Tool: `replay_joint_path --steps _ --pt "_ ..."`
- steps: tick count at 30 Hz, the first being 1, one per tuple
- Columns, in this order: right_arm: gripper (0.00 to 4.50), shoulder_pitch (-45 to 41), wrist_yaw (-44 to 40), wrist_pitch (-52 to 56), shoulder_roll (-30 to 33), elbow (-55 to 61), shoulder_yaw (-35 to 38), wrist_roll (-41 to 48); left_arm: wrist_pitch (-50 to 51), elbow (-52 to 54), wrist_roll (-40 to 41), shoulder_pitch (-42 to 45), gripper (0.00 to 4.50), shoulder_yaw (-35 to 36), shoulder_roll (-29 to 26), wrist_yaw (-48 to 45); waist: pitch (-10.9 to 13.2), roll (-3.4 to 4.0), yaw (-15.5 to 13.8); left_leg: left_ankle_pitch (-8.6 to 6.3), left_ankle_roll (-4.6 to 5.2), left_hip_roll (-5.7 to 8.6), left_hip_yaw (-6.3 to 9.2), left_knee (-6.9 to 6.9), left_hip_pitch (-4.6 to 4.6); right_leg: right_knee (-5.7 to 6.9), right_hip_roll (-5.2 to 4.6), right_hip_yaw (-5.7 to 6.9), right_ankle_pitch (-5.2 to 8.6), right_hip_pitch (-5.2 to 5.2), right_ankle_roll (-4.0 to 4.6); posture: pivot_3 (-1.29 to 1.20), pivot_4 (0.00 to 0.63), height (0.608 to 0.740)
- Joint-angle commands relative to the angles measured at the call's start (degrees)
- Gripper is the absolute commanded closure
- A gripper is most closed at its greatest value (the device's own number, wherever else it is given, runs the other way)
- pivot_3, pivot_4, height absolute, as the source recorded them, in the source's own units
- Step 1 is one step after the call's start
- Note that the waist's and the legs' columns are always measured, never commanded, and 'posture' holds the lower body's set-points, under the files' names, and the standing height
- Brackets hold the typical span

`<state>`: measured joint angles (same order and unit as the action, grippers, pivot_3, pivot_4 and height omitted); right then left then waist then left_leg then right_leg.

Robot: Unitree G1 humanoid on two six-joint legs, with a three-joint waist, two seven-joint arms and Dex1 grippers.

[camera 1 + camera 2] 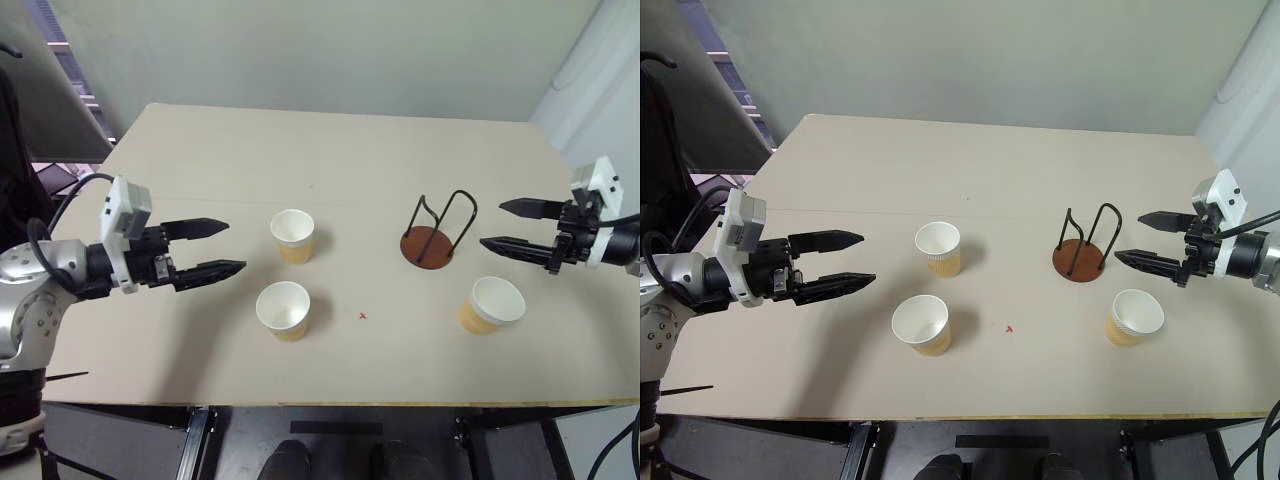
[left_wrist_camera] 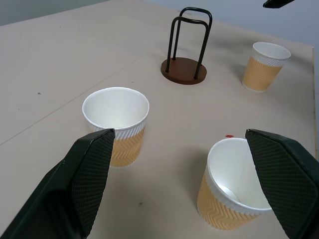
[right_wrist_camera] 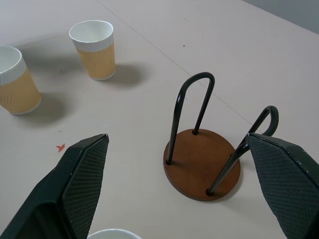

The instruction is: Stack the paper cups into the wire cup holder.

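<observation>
Three paper cups stand upright on the table, open ends up. One cup point(image 1: 292, 236) is at centre left, a second cup point(image 1: 283, 310) sits just in front of it, and a third cup point(image 1: 492, 305) is at front right. The wire cup holder point(image 1: 430, 243), a brown disc with two black loops, stands empty between them, right of centre. My left gripper point(image 1: 236, 246) hovers open to the left of the two left cups, pointing at them. To the right of the holder point(image 3: 202, 162), my right gripper point(image 1: 491, 225) hovers open, aimed at it, above and behind the third cup. Neither gripper holds anything.
The beige table point(image 1: 330, 150) has a small red mark point(image 1: 363, 316) near its front middle. A pale wall rises behind the far edge. Dark equipment and cables sit off the table's left side.
</observation>
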<state>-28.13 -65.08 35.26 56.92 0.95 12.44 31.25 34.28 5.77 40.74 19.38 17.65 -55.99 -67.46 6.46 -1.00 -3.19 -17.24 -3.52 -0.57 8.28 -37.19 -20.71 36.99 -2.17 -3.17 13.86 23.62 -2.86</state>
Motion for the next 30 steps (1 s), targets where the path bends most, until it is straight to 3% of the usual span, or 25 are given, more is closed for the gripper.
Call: replay_joint_path --steps 1,9,15,18,29,30 --pt "0.0 -0.6 0.2 -0.5 0.7 1.4 1.5 0.4 -0.4 0.6 0.1 1.4 0.01 0.5 -0.4 -0.3 0.0 0.0 0.0 0.0 0.0 0.0 0.0 0.0 0.0 0.0 0.0 0.0 0.0 0.0 0.0 0.0 0.15 0.74" --pt "0.0 -2.8 1.1 -0.1 -0.9 2.3 -0.3 0.6 -0.4 0.7 0.2 1.6 0.01 0.6 -0.3 -0.2 0.0 0.0 0.0 0.0 0.0 0.0 -0.01 0.0 0.0 0.01 0.0 0.0 0.0 0.0 0.0 0.0 0.15 0.74" --pt "0.0 -12.0 13.9 2.1 -9.9 1.2 -10.4 -8.9 -0.6 1.2 0.2 1.7 0.01 0.0 0.5 0.3 0.0 0.01 0.9 0.0 0.0 -0.1 0.06 -0.01 0.26 0.02 0.0 -0.04 -0.01 0.01 -0.01 0.0 0.15 0.74" --pt "0.0 -13.9 16.1 5.8 -12.3 3.2 -13.6 -10.0 -0.6 1.9 0.5 1.1 0.01 0.7 0.7 0.5 0.0 0.01 0.8 0.0 0.0 -0.12 0.16 -0.01 0.19 0.02 0.01 -0.02 -0.01 0.09 -0.02 0.0 0.15 0.74" --pt "0.0 -16.0 21.6 8.1 -16.3 -1.9 -16.5 -15.5 -0.6 3.6 1.1 -1.3 0.01 2.0 1.0 1.6 0.0 0.01 0.1 0.0 -0.02 -0.12 0.19 -0.09 -0.28 0.02 -0.01 0.06 -0.11 0.29 -0.18 0.0 0.15 0.74" --pt "0.18 -16.1 22.0 8.1 -16.5 -2.3 -16.6 -16.0 -0.7 3.7 1.1 -1.4 0.0 2.1 1.0 1.7 0.0 0.01 0.1 0.01 -0.03 -0.12 0.2 -0.09 -0.27 0.02 -0.01 0.06 -0.11 0.29 -0.19 0.0 0.15 0.74"
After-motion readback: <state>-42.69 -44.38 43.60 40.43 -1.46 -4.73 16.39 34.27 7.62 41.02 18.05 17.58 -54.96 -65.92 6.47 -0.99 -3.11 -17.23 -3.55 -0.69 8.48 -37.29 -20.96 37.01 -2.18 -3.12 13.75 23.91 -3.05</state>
